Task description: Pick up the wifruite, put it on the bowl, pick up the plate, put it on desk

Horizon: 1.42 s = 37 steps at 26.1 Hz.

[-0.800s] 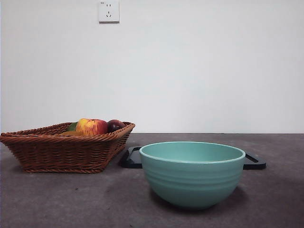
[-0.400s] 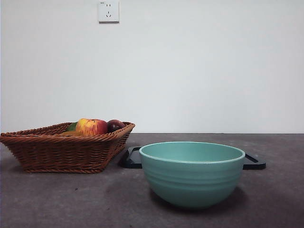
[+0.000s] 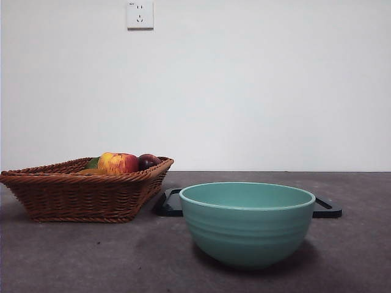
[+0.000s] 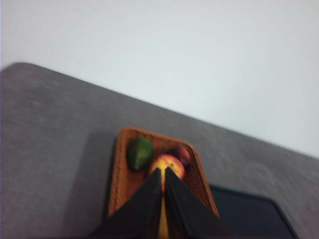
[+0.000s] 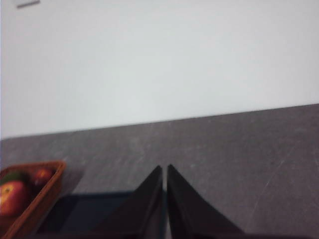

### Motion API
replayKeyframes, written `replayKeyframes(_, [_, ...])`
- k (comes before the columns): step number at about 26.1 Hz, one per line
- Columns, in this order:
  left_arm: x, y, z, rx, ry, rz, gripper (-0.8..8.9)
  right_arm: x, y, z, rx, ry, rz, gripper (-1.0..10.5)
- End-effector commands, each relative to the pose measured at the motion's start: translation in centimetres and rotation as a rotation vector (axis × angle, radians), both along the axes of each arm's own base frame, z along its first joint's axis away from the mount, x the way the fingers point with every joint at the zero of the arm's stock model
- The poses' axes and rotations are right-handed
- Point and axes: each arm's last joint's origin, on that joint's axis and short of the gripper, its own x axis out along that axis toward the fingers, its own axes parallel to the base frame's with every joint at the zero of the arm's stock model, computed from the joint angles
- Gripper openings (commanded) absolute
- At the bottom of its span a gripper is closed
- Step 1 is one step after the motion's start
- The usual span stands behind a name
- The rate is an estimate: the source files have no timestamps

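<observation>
we are seeing the mint-green bowl [image 3: 247,223] sitting empty on the table [image 3: 91,256], near and right of centre. the wicker basket [image 3: 79,194] is lying to the left, holding an apple [image 3: 118,163], a dark round fruit [image 3: 148,161] and a green fruit [image 4: 139,153]; the kiwifruit is showing among the fruit. a black tray [image 3: 170,204] is lying behind the bowl. the left gripper [image 4: 163,172] is held up short of the basket, jaws clenched; the right gripper [image 5: 164,169] is held up short of the tray, jaws clenched too.
</observation>
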Motion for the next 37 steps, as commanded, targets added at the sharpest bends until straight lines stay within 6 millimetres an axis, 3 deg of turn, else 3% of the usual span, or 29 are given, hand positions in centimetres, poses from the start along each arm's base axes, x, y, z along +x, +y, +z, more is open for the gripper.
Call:
replayKeyframes(1, [0.3,-0.1,1.1,0.063,0.054,-0.061,0.1,0.2,0.1,1.8,-0.052,0.051,0.037,0.1])
replayKeyframes(7, [1.4,-0.3,2.8,0.105,0.169,-0.168,0.1,1.5,0.4,4.4,-0.1,0.227,0.141,0.1])
replayKeyframes(13, [2.8,-0.7,4.6,0.134,0.28,-0.298,0.1,3.4,0.8,5.5,-0.118,0.369,0.277,0.1])
replayKeyframes(19, [4.2,-1.4,5.8,0.178,0.402,-0.401,0.1,5.0,1.5,5.3,-0.137,0.504,0.417,0.1])
replayKeyframes(24, [5.0,-2.6,5.2,0.175,0.487,-0.589,0.1,5.8,2.8,4.4,-0.157,0.606,0.594,0.1])
replayKeyframes(30, [5.0,-2.9,5.2,0.186,0.489,-0.614,0.11,5.8,3.7,4.2,-0.183,0.622,0.664,0.1])
replayKeyframes(33, [5.0,-2.9,5.2,0.185,0.49,-0.613,1.88,5.8,3.7,4.2,-0.181,0.624,0.663,0.3])
replayKeyframes(35, [5.0,-2.9,5.2,0.185,0.49,-0.613,3.5,5.8,3.7,4.2,-0.174,0.627,0.66,2.3])
replayKeyframes(37, [5.0,-2.9,5.2,0.182,0.491,-0.612,4.48,5.8,3.7,4.2,-0.17,0.629,0.659,4.3])
